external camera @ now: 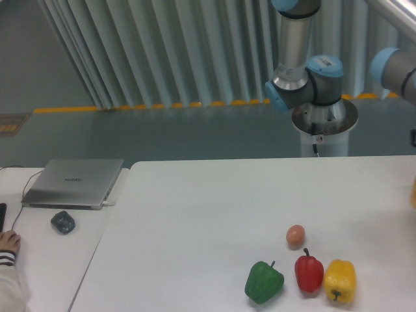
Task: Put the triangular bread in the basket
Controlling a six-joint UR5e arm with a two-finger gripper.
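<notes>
- Tool status: the tool is out of frame. You see only the arm's base and lower joints (311,84) behind the far edge of the tabletop (214,208), so its jaw opening cannot be read here.
- Triangular bread: no clear view. A thin golden-orange sliver (413,193) touches the right frame edge, above the peppers; it may be part of the bread, but too little shows to confirm. Treat the bread's position as unverified.
- Basket: not in view. Locate it before you plan any transfer.
- Visible items near the front right of the tabletop: a small brown egg (296,236), and in front of it a row made up of a green pepper (264,282), a red pepper (309,272) and a yellow pepper (340,280). The red and yellow peppers sit just beside each other; the green one stands slightly apart. None of these is the target.
- Left side: a closed laptop (73,182), a dark mouse (63,222) and a person's hand (9,242) at the frame edge. Keep the arm's path away from this area.
- Handling judgement: expect a light, wedge-shaped item with a glossy and possibly slippery top. Grip across two flat sides near the widest part, using moderate force to avoid crushing or squeezing it out.
- Progress judgement: the pick has likely already been made.
</notes>
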